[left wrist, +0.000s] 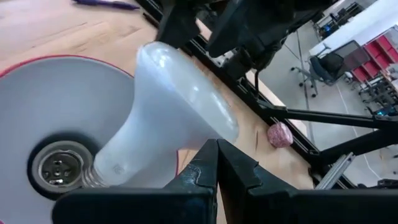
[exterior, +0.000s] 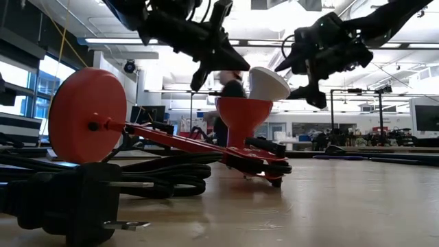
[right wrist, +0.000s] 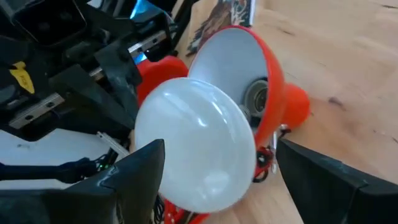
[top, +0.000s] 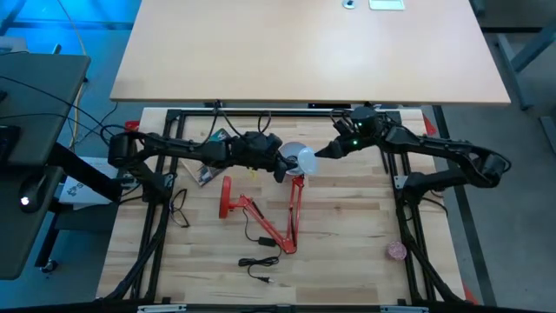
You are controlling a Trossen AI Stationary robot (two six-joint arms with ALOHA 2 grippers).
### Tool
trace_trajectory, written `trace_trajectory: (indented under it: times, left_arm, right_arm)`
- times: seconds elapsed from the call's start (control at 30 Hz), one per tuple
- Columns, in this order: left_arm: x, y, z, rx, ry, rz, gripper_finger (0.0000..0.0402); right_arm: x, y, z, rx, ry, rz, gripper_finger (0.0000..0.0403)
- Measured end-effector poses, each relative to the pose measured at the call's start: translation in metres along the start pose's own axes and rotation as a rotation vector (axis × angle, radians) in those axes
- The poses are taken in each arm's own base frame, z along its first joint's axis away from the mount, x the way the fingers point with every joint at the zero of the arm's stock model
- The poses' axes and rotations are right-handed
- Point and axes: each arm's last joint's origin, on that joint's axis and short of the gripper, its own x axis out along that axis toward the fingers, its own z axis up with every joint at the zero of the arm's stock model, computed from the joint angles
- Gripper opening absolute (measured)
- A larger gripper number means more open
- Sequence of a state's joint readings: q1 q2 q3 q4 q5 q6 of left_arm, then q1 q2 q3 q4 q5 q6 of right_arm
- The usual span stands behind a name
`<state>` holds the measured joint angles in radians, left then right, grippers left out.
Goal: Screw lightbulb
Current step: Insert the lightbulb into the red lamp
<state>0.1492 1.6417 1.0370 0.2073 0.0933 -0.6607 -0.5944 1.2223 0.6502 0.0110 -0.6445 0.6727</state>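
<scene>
While the shut, empty left claw (top: 280, 170) hovers beside the lamp shade (right wrist: 249, 56), the right claw (right wrist: 217, 180) is open in front of the lightbulb (right wrist: 196, 143).

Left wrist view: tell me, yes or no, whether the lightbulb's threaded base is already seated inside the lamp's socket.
No. The lightbulb is tilted, its threaded base lying beside the socket, not inside it.

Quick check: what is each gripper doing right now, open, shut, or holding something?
Left gripper: shut, empty, beside the lamp shade.
Right gripper: open, empty, just short of the lightbulb leaning in the shade.
</scene>
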Motion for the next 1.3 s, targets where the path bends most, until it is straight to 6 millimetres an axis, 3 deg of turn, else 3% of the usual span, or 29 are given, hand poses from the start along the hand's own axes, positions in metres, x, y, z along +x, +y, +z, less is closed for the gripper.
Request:
trace_trajectory:
  times: [0.23, 0.97, 1.1, 1.3]
  left_arm:
    - [0.000, -0.002, -0.001, -0.016, 0.002, -0.003, 0.0000]
    - [-0.001, 0.007, -0.003, -0.001, 0.029, 0.088, 0.0003]
    - [-0.001, 0.007, -0.003, -0.054, 0.030, 0.085, 0.0031]
    - [-0.001, 0.008, -0.002, -0.203, 0.045, 0.058, 0.0120]
  right_arm:
    - [0.013, -0.010, 0.001, 0.014, 0.039, 0.026, 0.0303]
    - [0.020, 0.003, 0.002, 0.009, 0.020, 0.110, 0.0303]
    - [0.020, 0.004, 0.002, 0.006, 0.020, 0.112, 0.0302]
    - [0.020, 0.004, 0.002, 0.000, 0.024, 0.122, 0.0302]
